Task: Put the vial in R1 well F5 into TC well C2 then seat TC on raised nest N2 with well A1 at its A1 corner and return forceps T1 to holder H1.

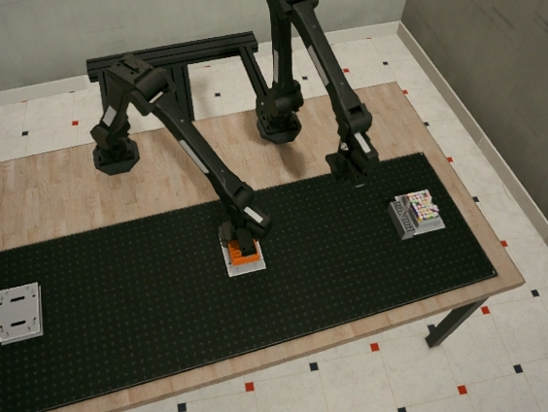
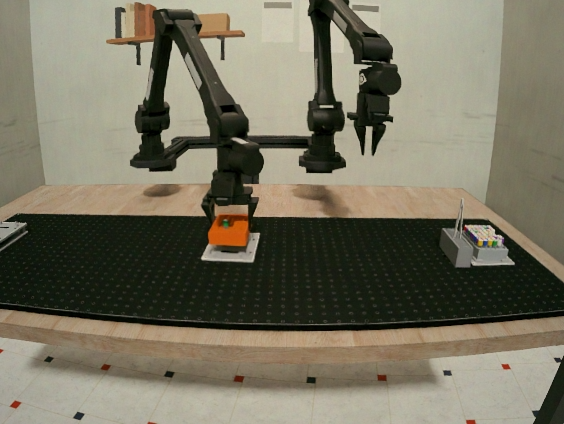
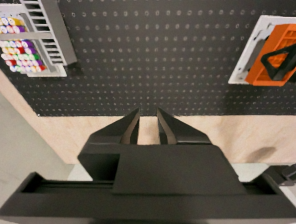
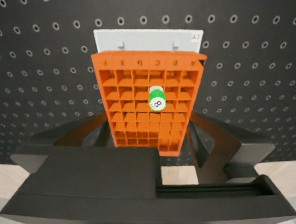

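The orange tube carrier TC (image 1: pixel 236 253) (image 2: pixel 228 237) (image 3: pixel 257 75) (image 4: pixel 117 61) hangs just above its light nest plate (image 2: pixel 254 244) (image 4: pixel 148 41). My right gripper (image 2: pixel 230 223) (image 4: pixel 148 112) is shut on TC, with a finger on each of two opposite sides. One green-capped vial (image 2: pixel 226 223) (image 4: pixel 157 99) stands in TC, in line with letter C; its number is 8. My left gripper (image 2: pixel 367 154) (image 3: pixel 148 111) is slightly open and empty, high above the table. The forceps T1 (image 2: pixel 460 215) (image 3: pixel 25 36) stand in the grey holder H1 (image 1: pixel 403 223) (image 2: pixel 455 250) (image 3: pixel 62 35).
The rack R1 (image 1: pixel 428 224) (image 2: pixel 490 254), full of coloured caps, sits on its plate beside H1. The raised nest N2 (image 1: pixel 21 311) (image 2: pixel 10 231) is at the far left of the top and exterior views, with no carrier on it. T1 rises well above R1's caps.
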